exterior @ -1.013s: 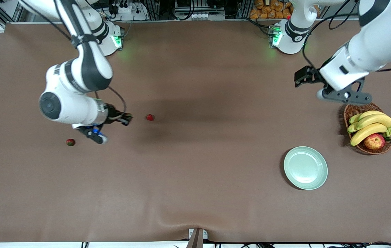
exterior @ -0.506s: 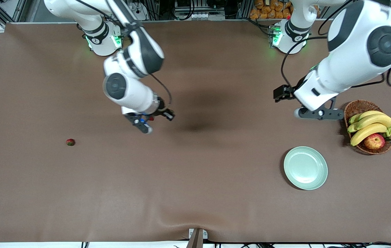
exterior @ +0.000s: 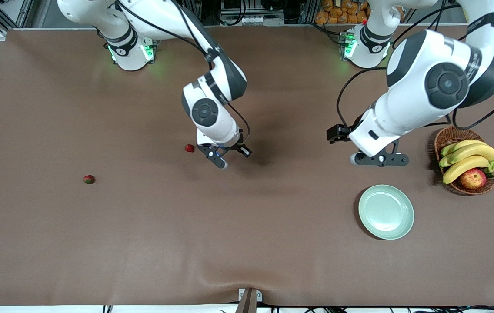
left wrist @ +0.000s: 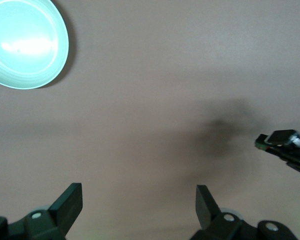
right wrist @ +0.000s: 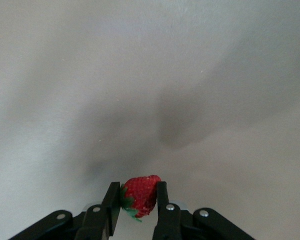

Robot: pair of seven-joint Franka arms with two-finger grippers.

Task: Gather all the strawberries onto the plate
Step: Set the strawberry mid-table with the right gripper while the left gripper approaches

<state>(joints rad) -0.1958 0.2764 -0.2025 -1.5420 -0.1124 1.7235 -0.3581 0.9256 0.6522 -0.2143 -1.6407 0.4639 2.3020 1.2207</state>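
A small red strawberry (right wrist: 140, 196) with a green top is pinched between the fingers of my right gripper (right wrist: 138, 187), which is shut on it. That gripper (exterior: 224, 157) hangs over the middle of the table. Two more strawberries lie on the brown cloth: one (exterior: 189, 148) just beside the right gripper, toward the right arm's end, and another (exterior: 89, 179) farther toward that end. The pale mint-green plate (exterior: 386, 211) has nothing on it and also shows in the left wrist view (left wrist: 25, 42). My left gripper (exterior: 379, 159) hovers open over bare cloth beside the plate, with nothing between its fingers (left wrist: 70, 200).
A brown wicker basket (exterior: 446, 140) with bananas (exterior: 468, 158) and a red-yellow apple (exterior: 473, 178) stands at the left arm's end, beside the plate. The right gripper (left wrist: 285, 145) shows at the edge of the left wrist view.
My right arm has carried its strawberry from the right arm's end toward the middle, passing the strawberry that lies there. My left arm has swung down toward the plate.
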